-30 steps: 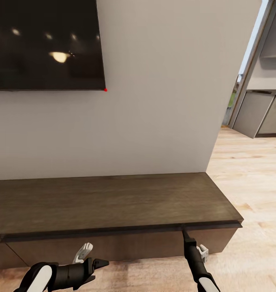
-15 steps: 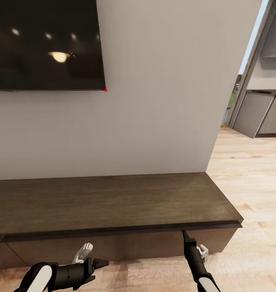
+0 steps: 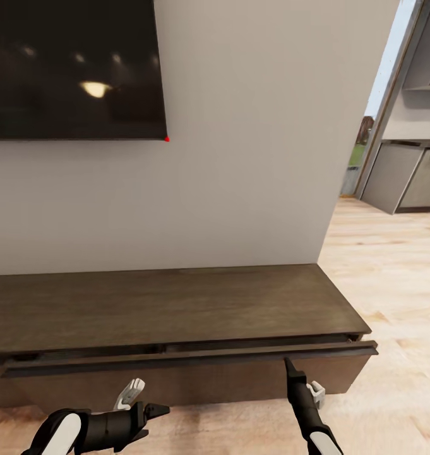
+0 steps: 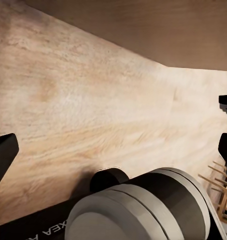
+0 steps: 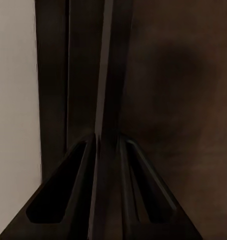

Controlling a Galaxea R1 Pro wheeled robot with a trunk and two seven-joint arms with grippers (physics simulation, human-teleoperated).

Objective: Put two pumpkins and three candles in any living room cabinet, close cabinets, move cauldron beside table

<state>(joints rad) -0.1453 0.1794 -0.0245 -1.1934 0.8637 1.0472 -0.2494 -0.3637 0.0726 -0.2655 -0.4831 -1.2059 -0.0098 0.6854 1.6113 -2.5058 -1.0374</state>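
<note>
one cabinet (image 3: 177, 303), drawer front (image 3: 189, 374) slightly out; right hand (image 3: 288, 366) pinched shut on its top edge; left hand (image 3: 156, 412) open, empty.

Setting: a home living room. Indicators: a dark flat television (image 3: 72, 66) mounted on a plain grey wall (image 3: 240, 158), a long, low dark wood cabinet (image 3: 177, 306) beneath it, pale wood plank floor (image 3: 391, 278), and grey kitchen units (image 3: 407, 183) visible through the opening alongside
</note>
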